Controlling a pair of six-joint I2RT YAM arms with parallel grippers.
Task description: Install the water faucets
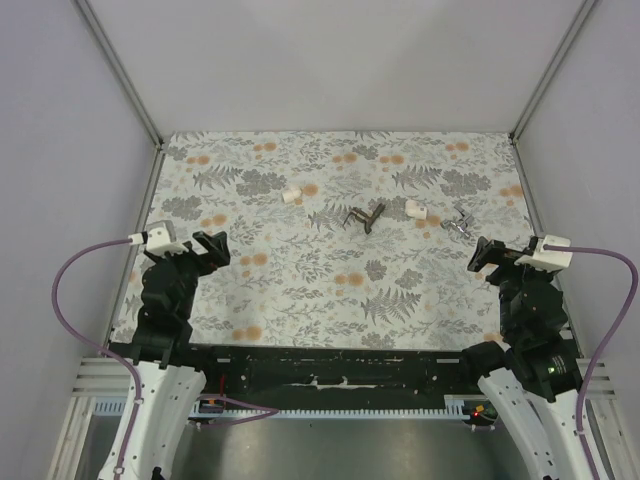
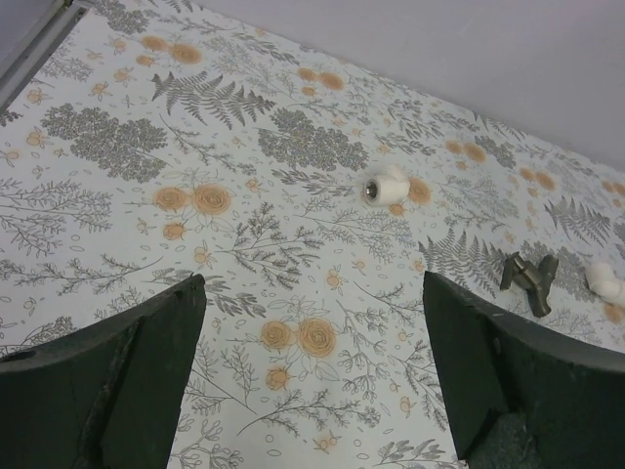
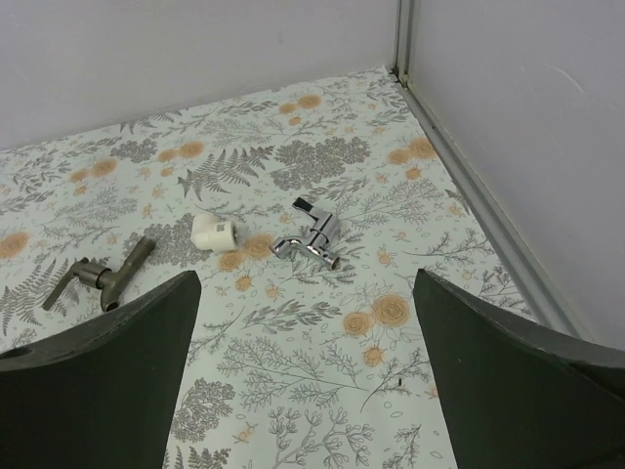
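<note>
Left gripper (image 2: 312, 293): jaws spread wide with nothing between them, hanging over the floral tablecloth (image 1: 300, 290).
Right gripper (image 3: 308, 283): opened just as wide and also empty, above the same cloth.
Chrome faucet (image 3: 311, 237): lies on its side on the cloth straight ahead of the right gripper, apart from both fingers and well across from the left gripper.
Dark faucet (image 3: 98, 276): lies flat, ahead and to the left of the right gripper. From the left gripper it is ahead and off to the right.
Near white cylinder (image 3: 215, 233): just to the left of the chrome faucet, between it and the dark faucet.
Far white cylinder (image 2: 384, 186): ahead of the left gripper and slightly right, with its open end turned toward that gripper.
</note>
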